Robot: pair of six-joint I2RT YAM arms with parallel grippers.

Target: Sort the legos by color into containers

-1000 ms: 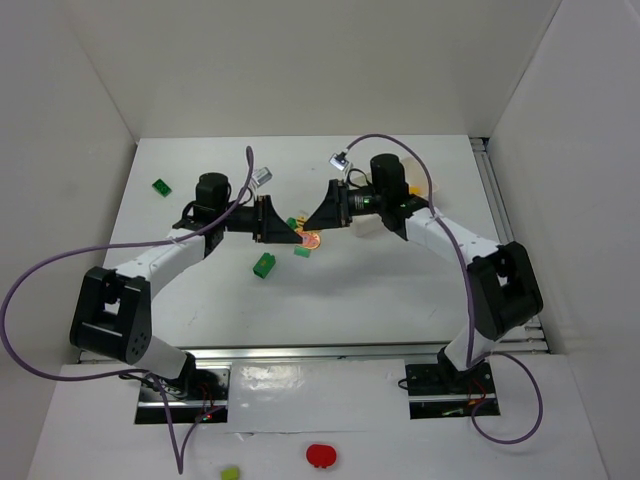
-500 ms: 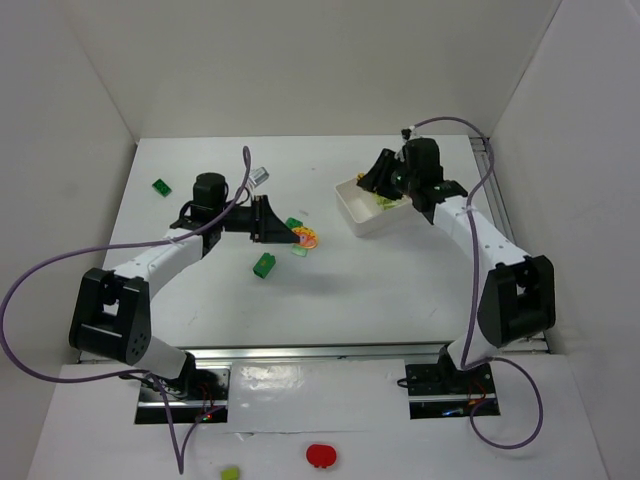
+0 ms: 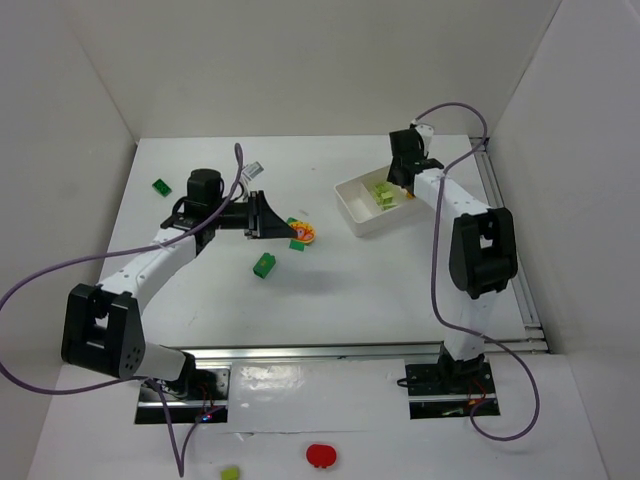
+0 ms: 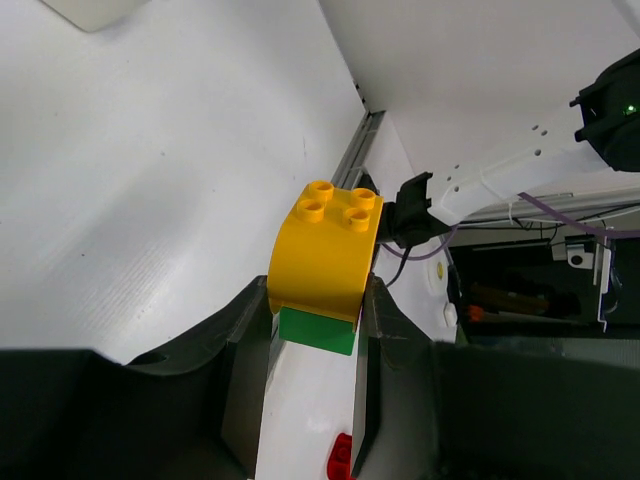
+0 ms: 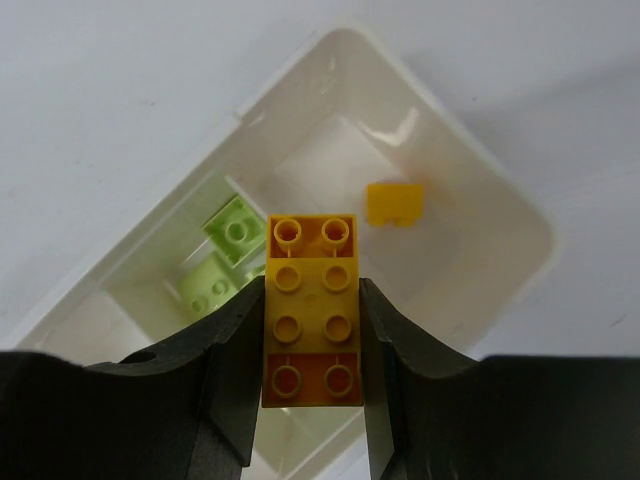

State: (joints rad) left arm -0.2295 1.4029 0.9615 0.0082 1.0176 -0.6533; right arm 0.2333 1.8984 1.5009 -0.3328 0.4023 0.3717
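I see a red round thing on the front ledge (a lime blob lies near it).

Glossy white plastic tray; smooth shiny yellow brick; matt table

No text, brand, number or sign can be read in any view. The stud tops of the curved yellow lego between the left jaws, and of the yellow-orange lego between the right jaws, show no legible lettering. A small pale tag just behind the left arm is too small to read.
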